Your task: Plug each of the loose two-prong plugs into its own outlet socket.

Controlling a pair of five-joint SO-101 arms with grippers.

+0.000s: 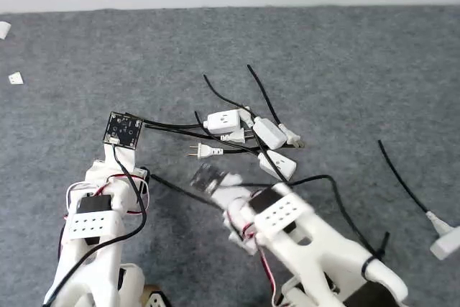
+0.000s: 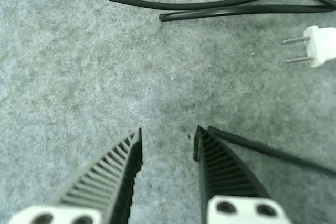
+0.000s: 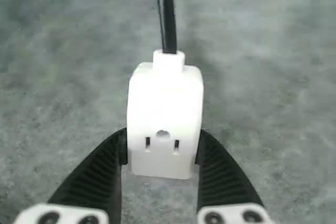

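Outlet socket (image 3: 165,103) is pinched at both sides by right hand (image 3: 163,137).

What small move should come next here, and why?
Probably bring the left gripper over to the loose two-prong plug and close on its body: it hangs open above bare carpet, while the right gripper clasps an outlet socket.

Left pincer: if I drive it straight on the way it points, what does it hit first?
Ahead of the left pincer lies bare carpet, then two black cords crossing its line; depth is unclear.
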